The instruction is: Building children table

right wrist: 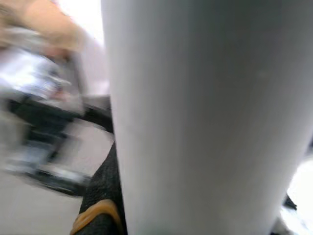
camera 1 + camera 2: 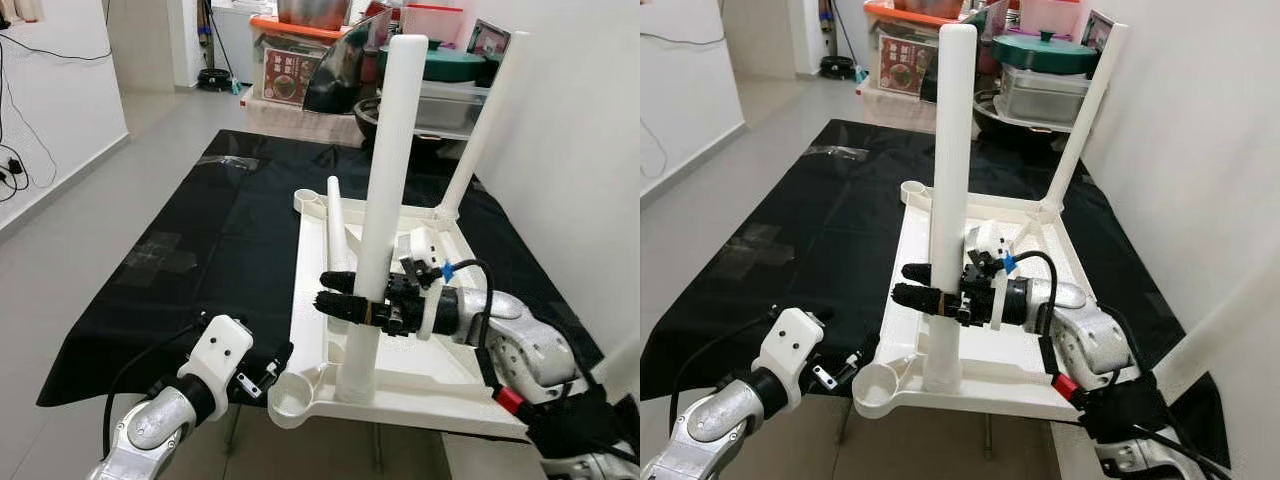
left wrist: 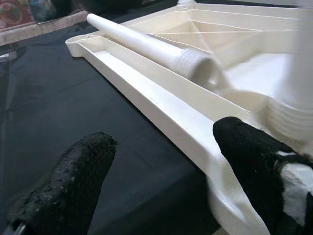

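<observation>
Left eye view: the upside-down white tabletop (image 2: 440, 385) lies flat on a black cloth (image 2: 220, 230), taking up the 3-to-6 o'clock part of the frame. The right gripper (image 2: 345, 297) comes in from 3 o'clock and is pinching an upright leg (image 2: 385, 180) low on its shaft, its lower end over the tabletop's near edge. That leg's long axis runs almost straight up, top toward 12. A second leg (image 2: 487, 125) already stands in the far right corner, leaning toward 1 o'clock. A loose leg (image 2: 336, 222) lies on the tabletop, long axis running 6 to 12.

Right eye view: same scene. The empty round socket (image 2: 873, 383) sits at the near left corner, about 7 o'clock, with the left gripper (image 2: 845, 368) just beside it.

Left wrist view: the left gripper's fingers (image 3: 254, 156) are spread, one over the tabletop's edge rail and one over the cloth, not holding anything. The loose leg's threaded end faces the camera.

Right wrist view: mostly blurred, just the smooth leg up close with a black finger (image 1: 100, 196) against it.

My guess on handling: hollow plastic, so light and stiff, but smooth and slippery. The low grip looks right to me, since it helps get the threads lined up. The tabletop may slide on the cloth, so bracing that rail seems sensible.
</observation>
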{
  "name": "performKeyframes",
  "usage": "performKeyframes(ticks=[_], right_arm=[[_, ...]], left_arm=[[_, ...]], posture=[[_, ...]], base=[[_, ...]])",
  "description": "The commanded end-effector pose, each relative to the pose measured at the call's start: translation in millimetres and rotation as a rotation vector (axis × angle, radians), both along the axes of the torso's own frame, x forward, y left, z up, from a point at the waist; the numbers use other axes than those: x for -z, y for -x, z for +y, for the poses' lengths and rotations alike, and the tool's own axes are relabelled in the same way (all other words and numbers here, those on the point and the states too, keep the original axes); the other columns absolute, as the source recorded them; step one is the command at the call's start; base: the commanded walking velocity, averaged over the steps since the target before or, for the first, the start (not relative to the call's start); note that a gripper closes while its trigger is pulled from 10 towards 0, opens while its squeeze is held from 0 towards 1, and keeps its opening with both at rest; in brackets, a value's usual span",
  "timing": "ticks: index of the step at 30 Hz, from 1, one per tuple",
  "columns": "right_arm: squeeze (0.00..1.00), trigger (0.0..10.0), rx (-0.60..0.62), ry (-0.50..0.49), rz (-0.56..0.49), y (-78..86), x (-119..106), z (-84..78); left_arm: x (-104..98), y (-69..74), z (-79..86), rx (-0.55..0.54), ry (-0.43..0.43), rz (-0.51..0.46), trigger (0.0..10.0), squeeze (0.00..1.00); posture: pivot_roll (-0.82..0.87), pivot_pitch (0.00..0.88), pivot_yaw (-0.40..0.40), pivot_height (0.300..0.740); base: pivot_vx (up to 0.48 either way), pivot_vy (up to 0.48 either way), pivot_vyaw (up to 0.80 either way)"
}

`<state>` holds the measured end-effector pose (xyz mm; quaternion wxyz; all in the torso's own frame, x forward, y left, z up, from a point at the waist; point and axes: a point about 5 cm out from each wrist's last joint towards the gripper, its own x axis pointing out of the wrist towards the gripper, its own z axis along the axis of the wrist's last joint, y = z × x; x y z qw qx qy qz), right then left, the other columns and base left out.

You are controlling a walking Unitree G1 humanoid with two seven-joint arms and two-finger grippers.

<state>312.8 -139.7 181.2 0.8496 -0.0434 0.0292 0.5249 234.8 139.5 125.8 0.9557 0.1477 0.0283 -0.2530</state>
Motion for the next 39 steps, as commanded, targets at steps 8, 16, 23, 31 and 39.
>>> performKeyframes(ticks=[8, 16, 23, 31, 39], right_arm=[[0.00, 0.0, 0.184, 0.011, -0.144, -35.5, -17.4, 6.4], [0.00, 0.0, 0.206, -0.052, -0.206, -53.9, -37.0, 28.7], [0.00, 0.0, 0.238, -0.077, -0.244, -63.5, -44.6, 38.5], [0.00, 0.0, 0.234, -0.071, -0.267, -66.2, -48.4, 29.7], [0.00, 0.0, 0.185, -0.112, -0.343, -60.8, -78.2, 6.0]], left_arm=[[2.3, -5.5, -7.3, 0.022, -0.012, -0.005, 10.0, 0.00], [1.7, -6.0, -5.1, 0.015, -0.016, -0.012, 10.0, 0.00], [2.6, -6.5, -7.7, 0.017, -0.013, -0.014, 10.0, 0.00], [2.7, -7.1, -7.6, 0.018, -0.015, -0.015, 10.0, 0.00], [2.2, -8.3, -8.7, 0.022, -0.008, -0.019, 10.0, 0.00]], posture=[[0.08, 0.000, -0.106, 0.740], [0.10, 0.000, -0.121, 0.740], [0.10, 0.000, -0.123, 0.740], [0.09, 0.000, -0.118, 0.740], [0.08, 0.000, -0.108, 0.740]], base=[[0.000, 0.000, 0.00], [0.000, 0.000, 0.00], [0.000, 0.000, 0.00], [0.000, 0.000, 0.00], [0.000, 0.000, 0.00]])
